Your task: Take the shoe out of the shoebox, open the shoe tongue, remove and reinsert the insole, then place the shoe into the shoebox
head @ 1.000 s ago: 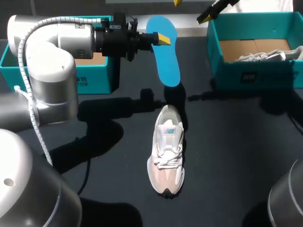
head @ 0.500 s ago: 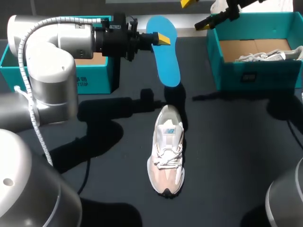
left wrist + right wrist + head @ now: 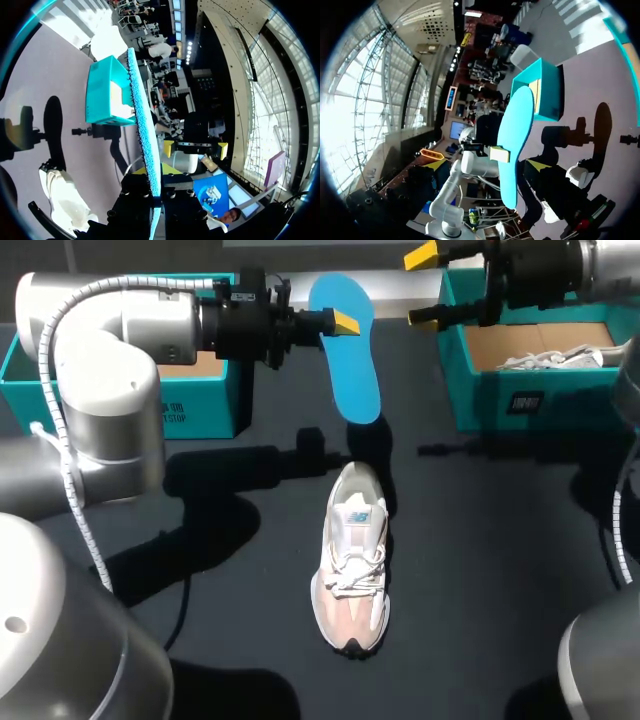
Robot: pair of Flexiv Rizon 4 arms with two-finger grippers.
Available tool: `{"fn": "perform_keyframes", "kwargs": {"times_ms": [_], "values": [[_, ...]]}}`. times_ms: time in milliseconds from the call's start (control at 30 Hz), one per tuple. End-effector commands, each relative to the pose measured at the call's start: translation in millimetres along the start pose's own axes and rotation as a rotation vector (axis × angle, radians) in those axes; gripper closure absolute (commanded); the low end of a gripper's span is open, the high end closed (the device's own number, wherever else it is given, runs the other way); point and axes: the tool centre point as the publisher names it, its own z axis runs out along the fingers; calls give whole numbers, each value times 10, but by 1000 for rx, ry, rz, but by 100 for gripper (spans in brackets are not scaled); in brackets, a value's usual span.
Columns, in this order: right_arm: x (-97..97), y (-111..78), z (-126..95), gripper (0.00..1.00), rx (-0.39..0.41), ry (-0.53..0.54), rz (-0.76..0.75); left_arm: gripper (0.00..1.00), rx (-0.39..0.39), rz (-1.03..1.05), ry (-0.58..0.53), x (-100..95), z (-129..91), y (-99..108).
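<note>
**Insole clamped on the left, right fingers wide open**

The left fingers (image 3: 345,322) are pinched tight on the blue insole (image 3: 350,365), which juts out past their tips. The right fingers (image 3: 421,255) are spread wide, holding nothing, just beside the teal shoebox (image 3: 540,400). The shoe (image 3: 352,570) lies on the worktop (image 3: 500,540), well apart from both pairs of fingers.

The right arm (image 3: 560,265) has swung further in over the far left corner of the right box (image 3: 540,400); a second ago only its yellow tips showed there. Its gripper (image 3: 423,285) has turned, so the spread fingers now stand one above the other just off that corner. Its thin shadow in front of the box has slid rightward.
</note>
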Motion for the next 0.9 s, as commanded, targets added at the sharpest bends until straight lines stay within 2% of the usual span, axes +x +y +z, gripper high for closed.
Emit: {"fn": "perform_keyframes", "kwargs": {"times_ms": [33,167,567,900], "values": [[-77,-61,61,0,-45,189,-18,100,-1,0,-3,-1,-7,5],[-127,-51,76,0,-66,224,-12,100,-1,0,-3,-1,-7,5],[-273,-43,-28,0,-48,196,53,100,-1,0,-3,-1,-7,5],[-273,-43,-28,0,-48,196,53,100,-1,0,-3,-1,-7,5]]}}
